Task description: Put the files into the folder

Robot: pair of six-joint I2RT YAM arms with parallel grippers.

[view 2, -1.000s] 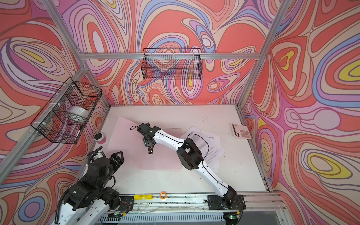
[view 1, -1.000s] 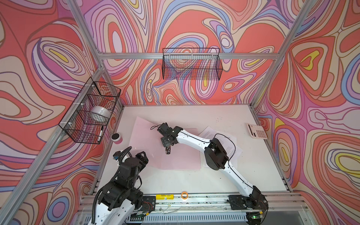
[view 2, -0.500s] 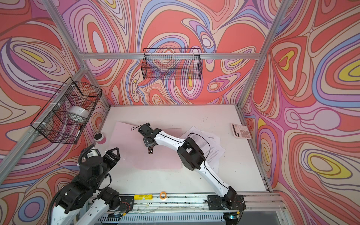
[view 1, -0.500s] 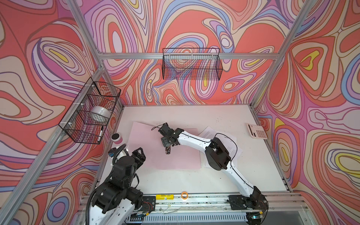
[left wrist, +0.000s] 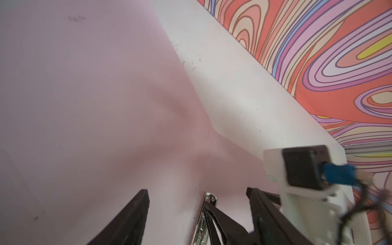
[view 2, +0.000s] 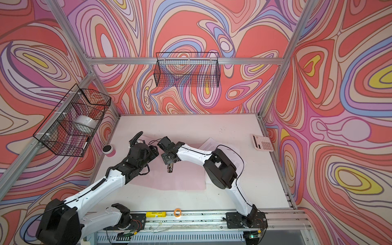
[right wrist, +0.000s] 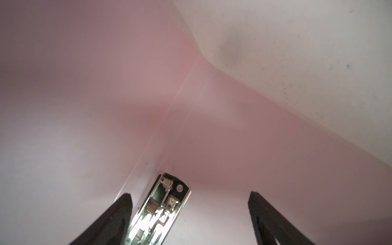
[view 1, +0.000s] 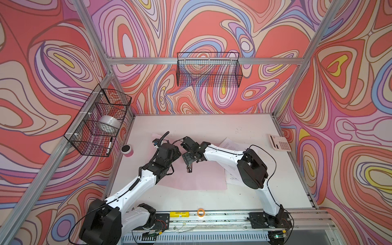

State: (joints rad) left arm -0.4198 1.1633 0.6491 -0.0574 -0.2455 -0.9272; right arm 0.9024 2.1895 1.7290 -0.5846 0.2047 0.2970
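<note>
The left pincer [left wrist: 197, 189] and right pincer [right wrist: 189, 194] are held wide open, empty, over the folder [view 1: 201, 180]; the metal clip [right wrist: 161, 207], seemingly shut, should be gripped squarely.

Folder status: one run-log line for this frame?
folder: open on table | files: outside folder, partly under right arm | left tool: open, above folder | right tool: open, astride metal clip

1 folder [view 1: 201, 180], 1 calculator [view 1: 280, 142], 2 wire baskets [view 1: 209, 76], 2 arms [view 1: 222, 151], files [view 1: 230, 144]: count unclear
</note>
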